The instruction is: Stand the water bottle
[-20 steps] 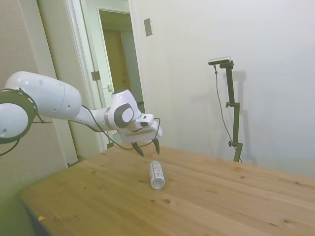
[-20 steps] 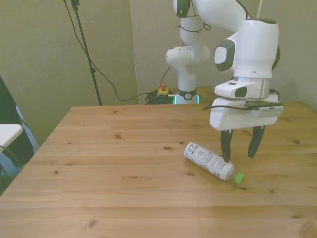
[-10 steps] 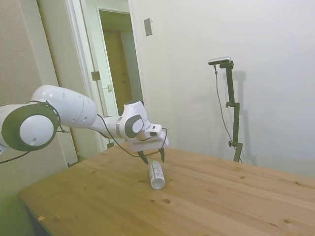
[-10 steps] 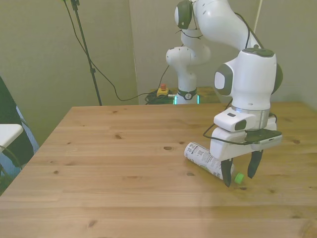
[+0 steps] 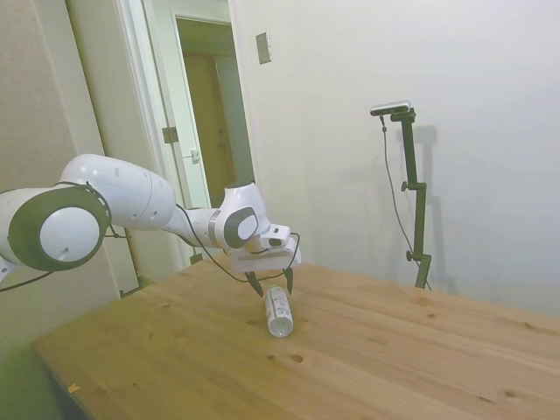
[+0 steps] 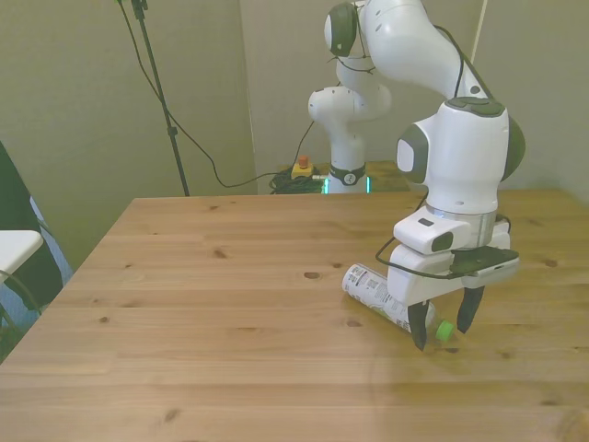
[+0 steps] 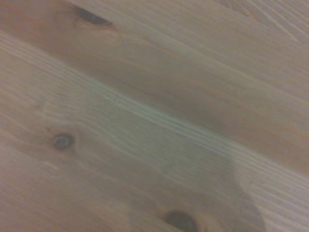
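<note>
The water bottle point(image 6: 373, 290) lies on its side on the wooden table point(image 6: 184, 276). It is clear with a white printed label, and its green cap point(image 6: 444, 330) points toward the front view's right. My gripper point(image 6: 442, 331) is open and low over the cap end, with one finger on each side of the neck and cap. In the side view the gripper point(image 5: 271, 286) hangs over the far end of the bottle point(image 5: 278, 313). The wrist view shows only blurred wood grain with a shadow across it; the bottle is out of that picture.
The table point(image 5: 394, 350) stretches wide around the bottle, with its near edge at the front view's bottom. A white object point(image 6: 14, 249) stands off the table at the front view's left. The robot's base point(image 6: 345, 120) rises behind the far edge.
The gripper has come down over the bottle's cap end, from above the neck to astride it. It stays open. The bottle has not moved.
</note>
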`<state>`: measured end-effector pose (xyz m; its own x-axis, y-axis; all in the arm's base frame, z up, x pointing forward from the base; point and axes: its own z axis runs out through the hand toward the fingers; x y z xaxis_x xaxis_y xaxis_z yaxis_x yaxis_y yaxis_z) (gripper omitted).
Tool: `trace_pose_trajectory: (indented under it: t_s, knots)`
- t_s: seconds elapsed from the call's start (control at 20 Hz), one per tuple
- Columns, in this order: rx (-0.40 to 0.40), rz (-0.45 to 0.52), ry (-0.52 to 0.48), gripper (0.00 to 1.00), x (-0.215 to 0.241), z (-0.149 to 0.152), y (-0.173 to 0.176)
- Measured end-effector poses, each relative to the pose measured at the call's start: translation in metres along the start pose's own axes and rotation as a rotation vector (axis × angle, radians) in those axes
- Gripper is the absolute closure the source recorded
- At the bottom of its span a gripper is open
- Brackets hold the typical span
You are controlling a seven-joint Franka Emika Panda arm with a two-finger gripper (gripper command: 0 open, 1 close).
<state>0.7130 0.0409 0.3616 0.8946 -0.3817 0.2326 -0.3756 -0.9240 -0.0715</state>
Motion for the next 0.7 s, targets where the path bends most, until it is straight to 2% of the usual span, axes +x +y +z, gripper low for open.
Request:
trace_pose_trajectory:
  t_s: [0.7]
  knots:
    - [0.005,0.012,-0.032,1.0,0.0047,0.0078,0.0042]
